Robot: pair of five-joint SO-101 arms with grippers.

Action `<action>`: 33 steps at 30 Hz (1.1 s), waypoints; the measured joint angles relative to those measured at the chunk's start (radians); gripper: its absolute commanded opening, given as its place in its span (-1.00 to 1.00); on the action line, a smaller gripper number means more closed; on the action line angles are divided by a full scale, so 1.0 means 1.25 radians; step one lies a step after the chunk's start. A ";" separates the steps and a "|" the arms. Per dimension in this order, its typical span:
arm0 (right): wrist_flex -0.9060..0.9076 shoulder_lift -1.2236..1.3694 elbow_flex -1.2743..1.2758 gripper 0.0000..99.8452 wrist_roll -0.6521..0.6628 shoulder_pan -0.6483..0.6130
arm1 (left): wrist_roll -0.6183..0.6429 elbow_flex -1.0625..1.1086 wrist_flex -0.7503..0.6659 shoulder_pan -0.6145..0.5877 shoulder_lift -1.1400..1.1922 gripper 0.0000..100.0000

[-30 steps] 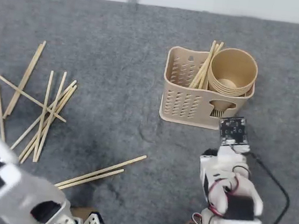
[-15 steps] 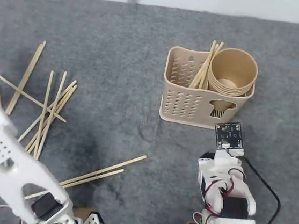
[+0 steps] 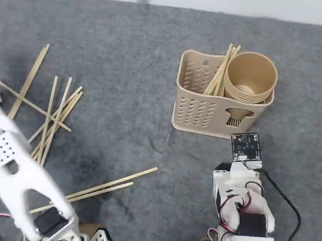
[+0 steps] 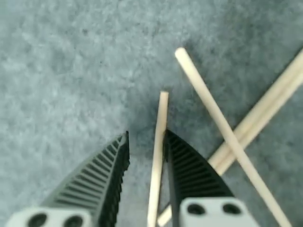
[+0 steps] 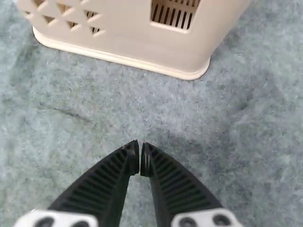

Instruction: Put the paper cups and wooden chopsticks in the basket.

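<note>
Between the narrowly parted jaws of my left gripper (image 4: 146,138) lies one chopstick (image 4: 160,124), close against one jaw. I should centre it, settle onto the carpet (image 4: 71,71), then close, clear of the crossed chopsticks (image 4: 227,133) beyond.

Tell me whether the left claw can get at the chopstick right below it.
Probably yes: the left claw is open and straddles that chopstick, which lies flat on the carpet, uncovered. A crossing chopstick lies just beyond and might get nudged.
</note>
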 measured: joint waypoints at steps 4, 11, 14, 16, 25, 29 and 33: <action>0.000 0.000 0.000 -0.93 0.000 0.000 | -0.001 -0.077 0.010 0.005 0.055 -0.78; 0.000 0.000 0.000 -0.93 0.000 0.000 | 0.002 -0.104 0.011 0.006 0.087 -0.79; 0.000 0.000 0.000 -0.93 0.000 0.000 | 0.002 -0.110 0.011 0.007 0.096 -0.84; 0.000 0.000 0.000 -0.93 0.000 0.000 | 0.002 -0.113 0.012 0.010 0.102 -0.93; 0.000 0.000 0.000 -0.93 0.000 0.000 | 0.002 -0.117 0.016 0.018 0.108 -0.98; 0.000 0.000 0.000 -0.93 0.000 0.000 | 0.002 -0.117 0.016 0.018 0.108 -0.98; 0.000 0.000 0.000 -0.93 0.000 0.000 | 0.002 -0.117 0.016 0.018 0.108 -0.98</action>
